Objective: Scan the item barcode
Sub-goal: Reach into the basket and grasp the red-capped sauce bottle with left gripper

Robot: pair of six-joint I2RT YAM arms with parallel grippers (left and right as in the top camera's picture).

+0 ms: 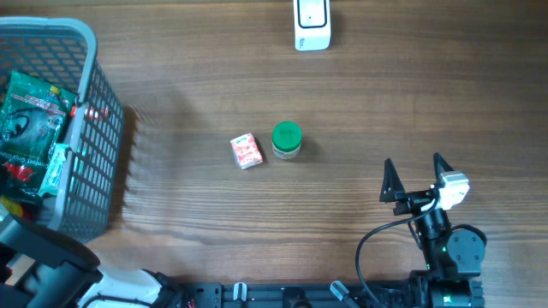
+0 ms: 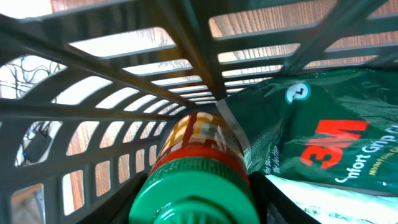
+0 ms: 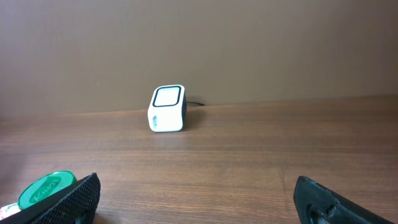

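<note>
The item being gone for looks to be the bottle with the green cap and red-and-yellow label. It stands upright in the basket at 9 o'clock on the counter, wedged against a green packet. The left arm reaches toward the basket from 7 o'clock. Its hand sits right over the cap, but the fingers are not plain in any view, so I cannot tell whether they are open or clamped.

To do this step well, the grip should probably go on the cap or neck, leaving the label bare so the barcode can face the scanner at 12 o'clock. The bottle should lift straight up, clear of the mesh wall and without dragging the packet.

The right hand waits at 4 o'clock, spread wide and holding nothing.

Only the left wrist view shows the bottle and how tightly it is hemmed in; from overhead it is lost among the packets. The overhead view alone shows the route to the scanner, past a small box and a green-lidded jar standing just beside each other near the centre. The right wrist view shows the scanner's window facing the arms.
</note>
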